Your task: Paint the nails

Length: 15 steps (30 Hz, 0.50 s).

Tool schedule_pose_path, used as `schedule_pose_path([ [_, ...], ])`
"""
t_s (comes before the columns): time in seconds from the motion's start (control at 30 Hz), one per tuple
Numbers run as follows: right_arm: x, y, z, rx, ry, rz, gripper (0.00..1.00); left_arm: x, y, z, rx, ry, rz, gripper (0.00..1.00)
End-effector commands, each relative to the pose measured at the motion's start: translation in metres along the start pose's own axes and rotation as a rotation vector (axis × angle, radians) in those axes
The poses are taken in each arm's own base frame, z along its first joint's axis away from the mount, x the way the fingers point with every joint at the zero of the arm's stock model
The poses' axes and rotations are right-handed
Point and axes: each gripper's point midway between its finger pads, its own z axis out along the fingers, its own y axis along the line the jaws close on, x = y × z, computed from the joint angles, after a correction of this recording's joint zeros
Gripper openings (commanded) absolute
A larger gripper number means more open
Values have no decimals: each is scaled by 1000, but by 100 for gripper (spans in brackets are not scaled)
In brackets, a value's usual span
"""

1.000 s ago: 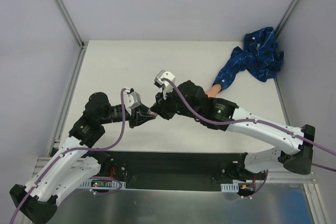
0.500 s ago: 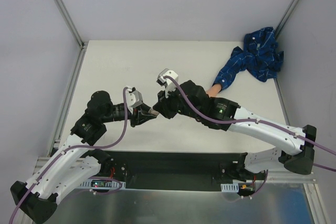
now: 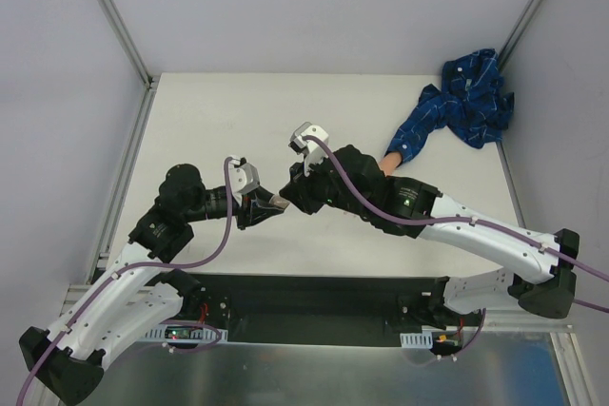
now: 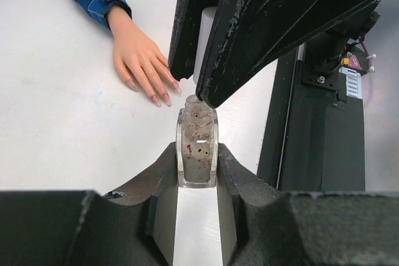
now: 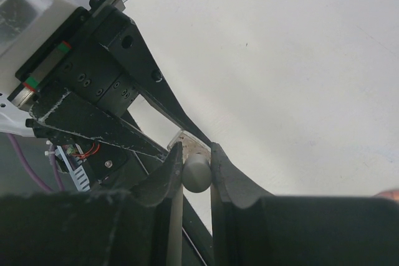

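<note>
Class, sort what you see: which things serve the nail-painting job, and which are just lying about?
For the job: nails, mannequin hand, polish bottle in the left gripper, white cap in the right gripper.
Lying about: blue patterned sleeve, bunched at the table's far corner.

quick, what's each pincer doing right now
left pincer: shut on the clear polish bottle
right pincer: shut on the white cap at the bottle's neck
</note>
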Motion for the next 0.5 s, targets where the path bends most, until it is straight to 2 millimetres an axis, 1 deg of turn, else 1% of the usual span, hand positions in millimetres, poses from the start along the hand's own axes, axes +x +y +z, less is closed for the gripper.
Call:
schedule_pose_path([
  [0.0, -15, 5, -16, -20, -44, 19, 0, -28, 7, -2, -39, -62, 77, 0],
  [0.13, -19, 6, -20, -28, -61, 23, 0, -27, 7, -1, -36, -61, 76, 0],
  [0.33, -19, 7, -17, -33, -56, 21, 0, -26, 5, -1, -23, -58, 73, 0],
  [0.4, -20, 10, -18, -41, -57, 46, 0, -27, 5, -1, -20, -60, 75, 0],
  [0.47, -20, 8, -17, -33, -59, 45, 0, -27, 5, -1, -19, -58, 73, 0],
])
